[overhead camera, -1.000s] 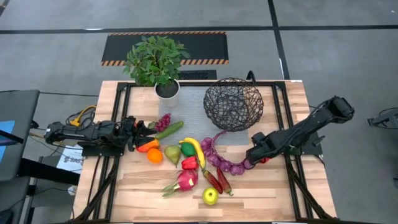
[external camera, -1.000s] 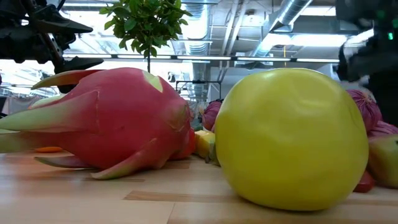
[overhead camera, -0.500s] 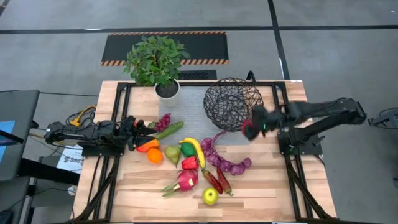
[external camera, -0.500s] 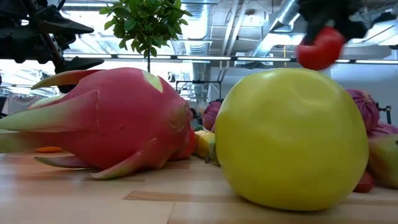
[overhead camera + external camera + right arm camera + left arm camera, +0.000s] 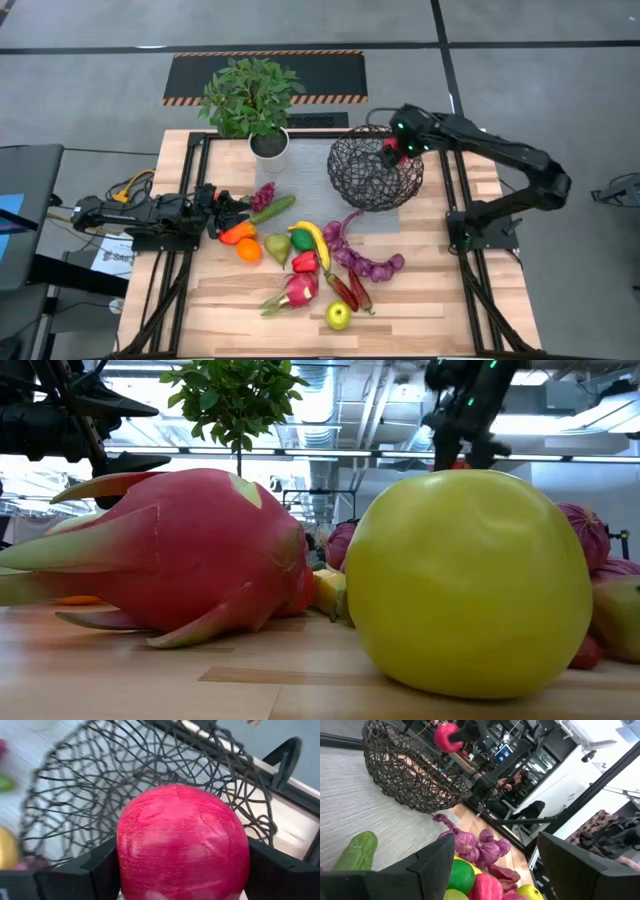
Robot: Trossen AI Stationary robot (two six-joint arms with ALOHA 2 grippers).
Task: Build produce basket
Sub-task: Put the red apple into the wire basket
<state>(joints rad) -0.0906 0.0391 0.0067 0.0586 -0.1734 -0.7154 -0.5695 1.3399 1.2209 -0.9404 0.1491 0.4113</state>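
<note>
The right tool (image 5: 397, 148) has swung up from the produce pile on the counter (image 5: 420, 300) and now hangs over the basket (image 5: 375, 167), clamped on a red apple (image 5: 182, 842) held between its fingers above the mesh. The basket looks empty, so the job is barely begun. The banana (image 5: 314, 240), dragon fruit (image 5: 299, 290), yellow-green apple (image 5: 339, 315), onions (image 5: 365, 262) and the rest lie on the wood. The left tool (image 5: 222, 211) waits by the cucumber (image 5: 272, 209), fingers apart and empty.
</note>
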